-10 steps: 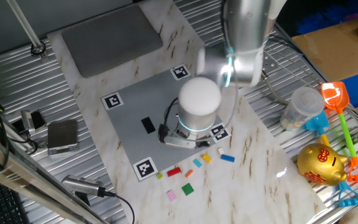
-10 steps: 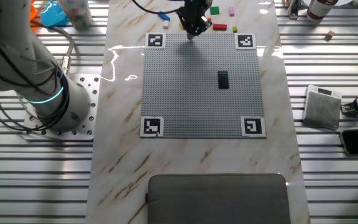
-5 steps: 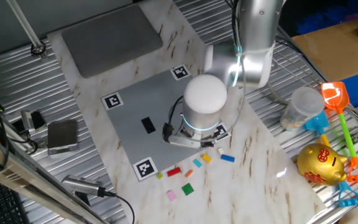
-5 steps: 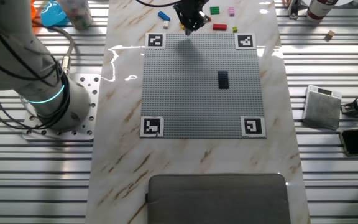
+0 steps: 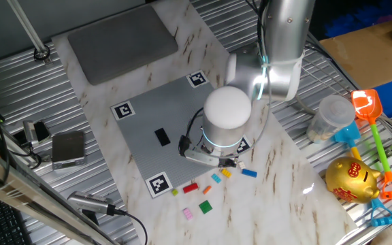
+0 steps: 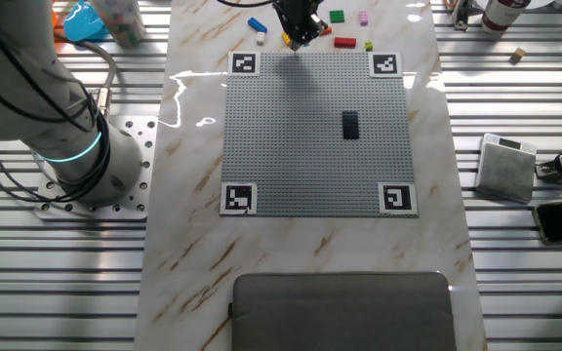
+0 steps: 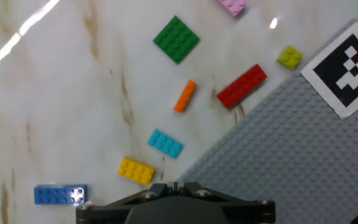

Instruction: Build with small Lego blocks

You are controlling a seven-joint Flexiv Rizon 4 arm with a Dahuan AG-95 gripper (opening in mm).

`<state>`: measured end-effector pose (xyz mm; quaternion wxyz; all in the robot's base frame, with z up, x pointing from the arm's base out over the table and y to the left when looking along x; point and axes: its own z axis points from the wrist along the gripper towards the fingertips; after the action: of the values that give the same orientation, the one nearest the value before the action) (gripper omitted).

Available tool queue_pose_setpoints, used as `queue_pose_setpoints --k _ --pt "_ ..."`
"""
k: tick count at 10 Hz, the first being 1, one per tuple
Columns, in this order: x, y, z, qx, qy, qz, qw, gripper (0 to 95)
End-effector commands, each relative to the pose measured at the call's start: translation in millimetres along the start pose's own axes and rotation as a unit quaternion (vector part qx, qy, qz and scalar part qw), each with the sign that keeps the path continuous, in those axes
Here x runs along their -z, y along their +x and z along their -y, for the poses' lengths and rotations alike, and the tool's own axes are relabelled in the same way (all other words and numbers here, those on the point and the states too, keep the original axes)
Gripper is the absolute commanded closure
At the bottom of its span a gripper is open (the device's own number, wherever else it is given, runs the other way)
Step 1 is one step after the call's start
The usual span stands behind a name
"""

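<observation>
Eight small plastic bricks showed in the hand view, scattered on the glossy veined marble tabletop [image 7: 55, 112] beside the grey studded baseplate [image 7: 303, 162]. A flat green square plate [image 7: 176, 39] lay at upper centre, a pink brick [image 7: 232, 5] was cut off at the top edge, and a small yellow-green brick [image 7: 289, 57] sat near the plate's black-and-white corner marker [image 7: 347, 68]. A long red brick [image 7: 242, 86] lay just beside the baseplate's edge, with a slim orange brick [image 7: 184, 96] to its left. Lower down lay a light blue brick [image 7: 165, 143], a yellow brick [image 7: 135, 170] and, at lower left, a blue brick [image 7: 59, 195]. The gripper [image 6: 299, 31] hung over this cluster at the top of the other fixed view; only its dark housing showed at the bottom of the hand view, so whether the jaws were parted or closed could not be told. A black brick [image 6: 349, 123] sat alone on the studded baseplate, well apart from the rest.
</observation>
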<state>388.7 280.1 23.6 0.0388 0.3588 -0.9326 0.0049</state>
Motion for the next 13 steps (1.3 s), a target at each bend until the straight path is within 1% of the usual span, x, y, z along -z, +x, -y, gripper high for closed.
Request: queue_pose_setpoints --k 1,2,3,4,5,6,12,13 --pt "1.2 -0.1 -1.0 -0.086 -0.026 0.016 0.9958 57.0" --pt "1.4 -0.1 -1.1 -0.093 -0.031 0.020 0.9950 38.0" --pt "2.2 0.1 -1.8 -0.118 -0.049 0.032 0.9913 19.0" --pt "2.6 0.2 -2.1 -0.129 -0.054 0.034 0.9896 0.0" --pt "3.4 0.3 -2.8 -0.141 -0.062 0.038 0.9872 0.0" --pt "4.2 0.3 -3.8 -0.146 -0.066 0.041 0.9863 0.0" --pt "1.2 -5.8 -11.0 -0.152 -0.065 0.041 0.9853 0.0" --pt "1.0 -6.0 -11.1 -0.152 -0.064 0.040 0.9854 19.0"
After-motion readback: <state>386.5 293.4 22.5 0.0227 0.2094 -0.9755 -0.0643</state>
